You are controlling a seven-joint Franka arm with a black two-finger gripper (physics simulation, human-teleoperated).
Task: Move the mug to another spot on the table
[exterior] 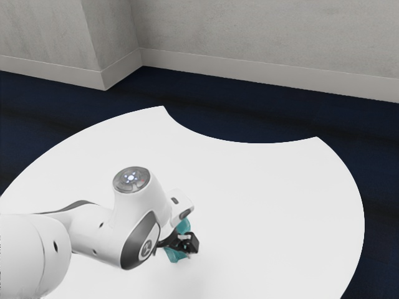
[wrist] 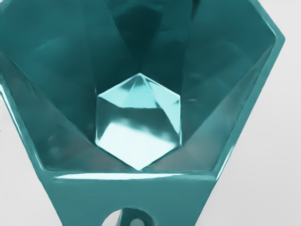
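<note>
The teal mug (exterior: 173, 253) stands on the round white table (exterior: 262, 187) near its middle, mostly hidden behind my hand. Small teal parts of it show above and below the black gripper (exterior: 185, 244), which is down at the mug. In the wrist view I look straight into the faceted mug (wrist: 138, 122) from close above. Its pale hexagonal bottom is in the middle, and its handle (wrist: 129, 212) lies just under the hand.
The white arm (exterior: 93, 237) comes in from the exterior view's lower left. The table has a curved cut-out at its far side (exterior: 243, 134). Dark blue floor (exterior: 374, 143) surrounds it, with bare tabletop toward the exterior view's right.
</note>
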